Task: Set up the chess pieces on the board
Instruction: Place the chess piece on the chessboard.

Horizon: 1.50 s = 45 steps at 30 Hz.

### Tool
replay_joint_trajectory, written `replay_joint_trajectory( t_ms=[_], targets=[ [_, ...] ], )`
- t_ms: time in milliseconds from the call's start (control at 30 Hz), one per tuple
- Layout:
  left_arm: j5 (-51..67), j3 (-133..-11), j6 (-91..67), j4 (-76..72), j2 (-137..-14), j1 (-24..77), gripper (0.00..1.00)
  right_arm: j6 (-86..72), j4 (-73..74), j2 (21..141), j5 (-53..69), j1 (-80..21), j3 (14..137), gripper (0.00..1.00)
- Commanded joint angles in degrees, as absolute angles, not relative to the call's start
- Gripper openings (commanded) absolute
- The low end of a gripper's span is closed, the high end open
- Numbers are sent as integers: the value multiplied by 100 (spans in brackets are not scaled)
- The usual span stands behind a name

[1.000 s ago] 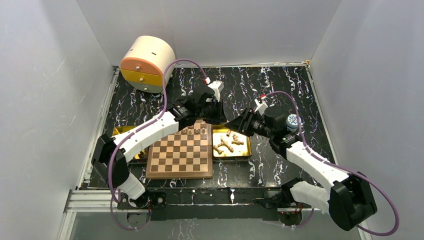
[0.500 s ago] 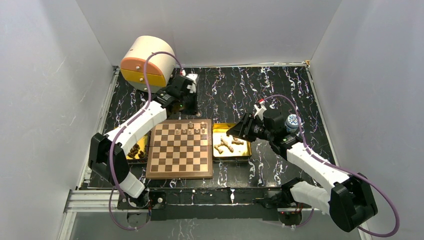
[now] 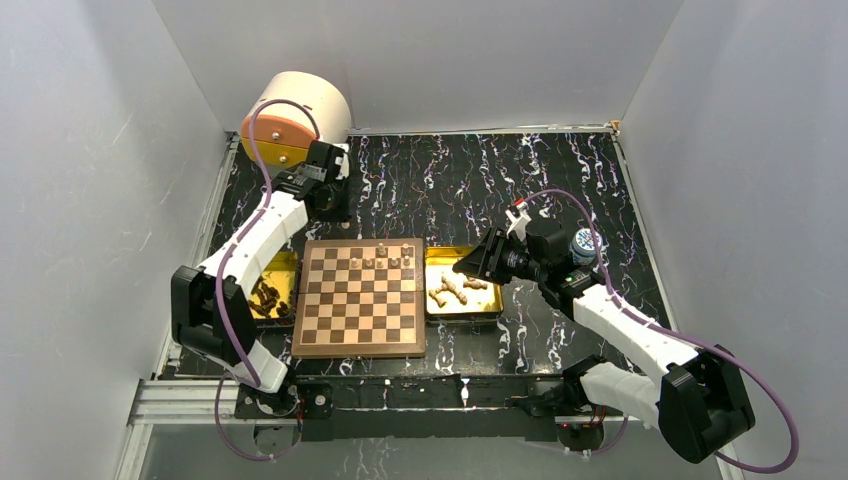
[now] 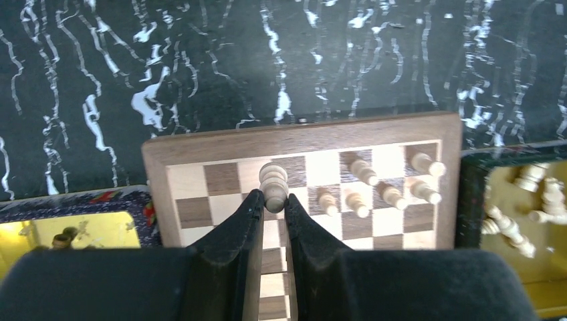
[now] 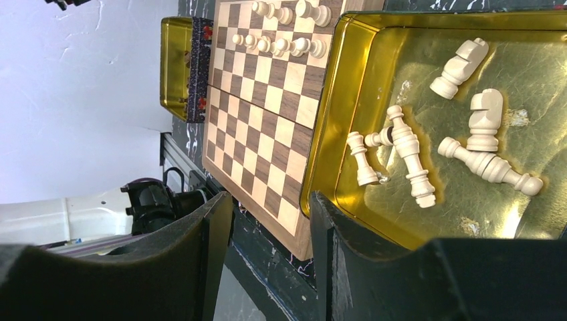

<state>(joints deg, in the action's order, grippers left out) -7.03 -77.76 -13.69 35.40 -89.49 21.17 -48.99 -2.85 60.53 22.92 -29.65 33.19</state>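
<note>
The board (image 3: 360, 312) lies mid-table, with several light chess pieces (image 3: 381, 248) standing on its two far rows. My left gripper (image 3: 335, 205) hovers beyond the board's far left corner, shut and holding a light piece. In the left wrist view its tips (image 4: 273, 198) are closed on that piece. More light pieces (image 5: 408, 150) lie loose in the gold tray (image 5: 348, 40) right of the board (image 5: 267, 87). My right gripper (image 3: 468, 265) hangs over that tray's far side, open (image 5: 271, 199) and empty.
A second gold tray (image 3: 285, 262) with dark pieces sits left of the board. A cream drum-shaped box (image 3: 295, 110) with orange and yellow drawer fronts stands at the far left corner, close to my left arm. A small blue-capped object (image 3: 584, 243) sits by my right arm.
My left arm has swung from the board's far row out to the far left, and a tall piece now stands uncovered there. My right gripper has shifted slightly over the right tray.
</note>
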Motion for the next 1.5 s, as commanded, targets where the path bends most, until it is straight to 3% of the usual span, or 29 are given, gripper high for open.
replay_joint_trajectory(
  t_ms=[0, 1467],
  targets=[
    [-616, -7699, -1133, 3821, -9077, 1972, 8, -4751, -335, 6037, 2351, -2988, 3422, 55],
    [-653, -6898, -837, 3349, -9580, 1857, 12, -4621, -237, 6084, 2335, -2991, 3489, 55]
  ],
)
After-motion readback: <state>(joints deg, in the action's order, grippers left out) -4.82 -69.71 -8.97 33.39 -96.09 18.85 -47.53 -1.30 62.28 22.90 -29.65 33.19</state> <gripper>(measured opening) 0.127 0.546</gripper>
